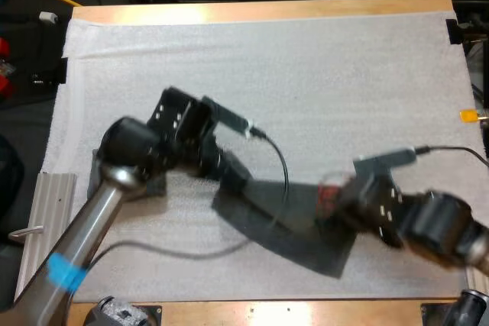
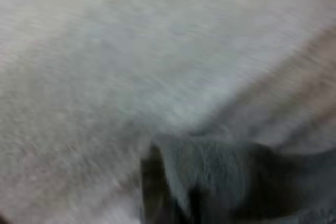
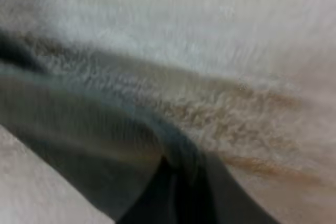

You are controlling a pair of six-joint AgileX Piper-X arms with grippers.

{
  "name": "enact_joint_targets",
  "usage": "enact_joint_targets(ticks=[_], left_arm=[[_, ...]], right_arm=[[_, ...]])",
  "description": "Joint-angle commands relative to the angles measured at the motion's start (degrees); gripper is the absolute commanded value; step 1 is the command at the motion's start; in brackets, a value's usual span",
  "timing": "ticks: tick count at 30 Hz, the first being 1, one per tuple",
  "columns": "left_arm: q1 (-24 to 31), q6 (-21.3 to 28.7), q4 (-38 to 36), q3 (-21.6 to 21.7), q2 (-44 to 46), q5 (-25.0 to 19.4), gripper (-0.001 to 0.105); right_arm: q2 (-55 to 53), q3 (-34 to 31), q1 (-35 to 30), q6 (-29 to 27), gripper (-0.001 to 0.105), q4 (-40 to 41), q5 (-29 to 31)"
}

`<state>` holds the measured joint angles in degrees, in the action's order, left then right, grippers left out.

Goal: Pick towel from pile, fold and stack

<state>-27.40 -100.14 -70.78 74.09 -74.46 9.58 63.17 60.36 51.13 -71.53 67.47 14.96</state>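
Left gripper [image 1: 231,176] is pinching one end of the dark grey-green cloth towel [image 1: 302,240], right gripper [image 1: 329,201] clamping the other, its long axis running between the jaws.

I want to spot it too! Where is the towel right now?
In the high view the towel is held stretched above the white mat near its front edge, between the left gripper and the right gripper.

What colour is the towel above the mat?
The towel is plain dark grey-green; clearest in the high view.
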Motion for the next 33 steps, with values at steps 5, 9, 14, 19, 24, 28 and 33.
enact_joint_targets(ticks=[5, 9, 14, 19, 24, 28, 33], left_arm=[[5.26, -0.19, 12.66, 0.14, -8.66, 7.6, 0.0], [7.18, -0.88, 19.63, 0.14, -13.59, 9.55, 0.0], [8.05, -2.26, 27.94, 0.14, -18.38, 11.23, 0.0], [8.09, -4.18, 34.7, 0.14, -22.66, 11.94, 0.0], [8.09, -6.53, 41.47, 0.14, -27.49, 11.98, 0.0], [8.09, -8.07, 45.55, 0.14, -30.44, 12.11, 0.0], [8.28, -9.42, 48.46, 0.14, -31.91, 12.11, 0.018]], right_arm=[[6.87, -1.05, -20.0, -7.61, 0.0, -16.34, -11.27], [11.11, -1.05, -26.35, -7.62, 0.0, -22.43, -16.13], [16.36, -1.05, -30.39, -7.62, 0.0, -28.47, -19.28], [20.56, -1.05, -31.64, -7.52, 0.0, -32.59, -19.93], [25.11, -1.05, -31.63, -7.51, 0.0, -36.08, -19.0], [27.92, -1.05, -31.63, -7.16, 0.0, -37.57, -15.16], [29.68, -1.05, -31.7, -7.03, 0.024, -39.58, -12.03]])
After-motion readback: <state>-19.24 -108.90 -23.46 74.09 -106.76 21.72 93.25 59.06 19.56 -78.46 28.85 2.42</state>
